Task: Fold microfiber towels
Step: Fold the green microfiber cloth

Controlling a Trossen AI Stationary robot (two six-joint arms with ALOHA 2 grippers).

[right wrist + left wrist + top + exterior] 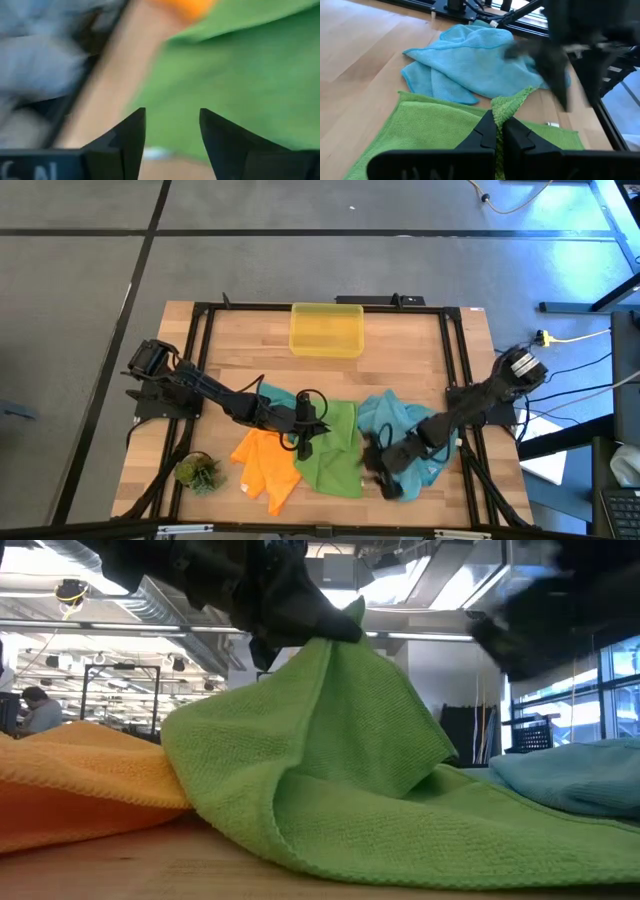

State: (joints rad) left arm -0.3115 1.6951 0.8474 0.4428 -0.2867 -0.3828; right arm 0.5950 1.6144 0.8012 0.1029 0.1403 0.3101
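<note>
Green towel (330, 770) lies between the orange and teal towels, one corner pinched up by the clenched left gripper (499, 131). Right gripper (171, 131), jaws parted and empty, hangs just beside its right edge, nearer the teal towel (392, 418).

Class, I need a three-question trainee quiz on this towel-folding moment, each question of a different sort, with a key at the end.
1. Multiple choice: which towel does the left gripper pinch? A) orange towel B) green towel C) teal-blue towel
2. True or false: the right gripper is clamped on the yellow bin.
3. Fill in: the small plant tuft sits near the table's front-left corner, beside the ______ towel.

Key
1. B: the shut fingers lift a peak of the green towel.
2. False: its fingers stand apart, empty, over the green towel's edge; the bin sits at the table's far edge.
3. Orange: the orange towel.
</note>
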